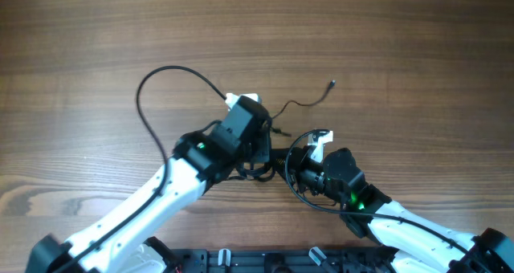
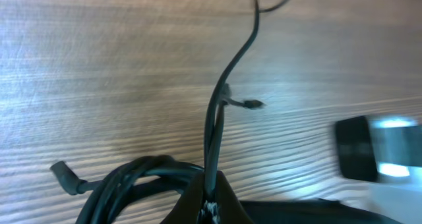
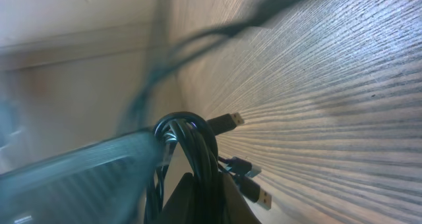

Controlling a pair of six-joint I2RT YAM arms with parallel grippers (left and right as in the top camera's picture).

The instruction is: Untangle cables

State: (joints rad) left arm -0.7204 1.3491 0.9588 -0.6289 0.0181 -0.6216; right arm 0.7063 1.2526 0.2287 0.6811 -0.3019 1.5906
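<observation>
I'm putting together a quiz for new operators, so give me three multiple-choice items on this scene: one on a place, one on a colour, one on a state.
1. In the overhead view, where is the loose plug end?
A) above bare table, beyond the bundle
B) under an arm
C) hanging off the edge

2. What colour are the cables?
A) white
B) black
C) red

3. The left gripper is:
A) wide open
B) out of view
C) shut on a cable strand

Answers: 1 A, the plug sticks out in the air above the wood; 2 B, they look black in every view; 3 C, its fingers pinch a strand.
</observation>
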